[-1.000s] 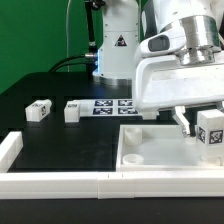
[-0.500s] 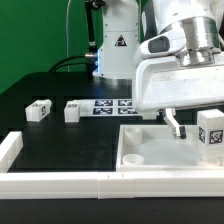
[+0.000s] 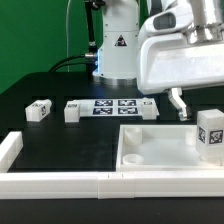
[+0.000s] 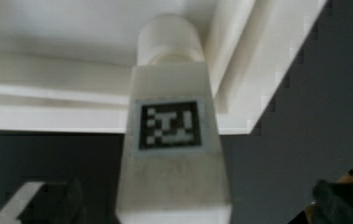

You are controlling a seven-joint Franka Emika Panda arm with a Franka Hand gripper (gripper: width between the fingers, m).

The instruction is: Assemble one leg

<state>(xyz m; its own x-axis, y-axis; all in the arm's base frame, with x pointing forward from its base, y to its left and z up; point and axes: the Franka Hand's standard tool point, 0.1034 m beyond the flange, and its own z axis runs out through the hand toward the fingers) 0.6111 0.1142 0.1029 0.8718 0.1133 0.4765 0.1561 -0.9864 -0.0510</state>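
Nearest the exterior camera, a low white fence (image 3: 60, 182) runs along the 6 o'clock edge and turns a short way back at 8 o'clock. Just behind it, from 5 to 4 o'clock, lies the white tray-like slab (image 3: 160, 132) with a raised rim and a round socket (image 3: 133, 157) in its near corner. The leg (image 3: 210, 135) stands upright on the slab at 3 o'clock, cut by the picture's edge, its tag facing the camera; whether it sits in a socket cannot be told. The gripper (image 3: 200, 108) hangs just above it at 2 o'clock, with one dark-tipped finger (image 3: 180, 104) showing, apart from the leg. In the wrist view the leg's tagged face fills the middle, its rounded end toward the slab's rim, and the jaws stand spread to either side without touching it. Farther back, at 9 o'clock, a loose leg (image 3: 38, 110) and a second loose leg (image 3: 72, 110) rest near each other on the black table (image 3: 60, 140). The marker board (image 3: 120, 106) lies at centre, and the robot base (image 3: 115, 45) rises at 12 o'clock.
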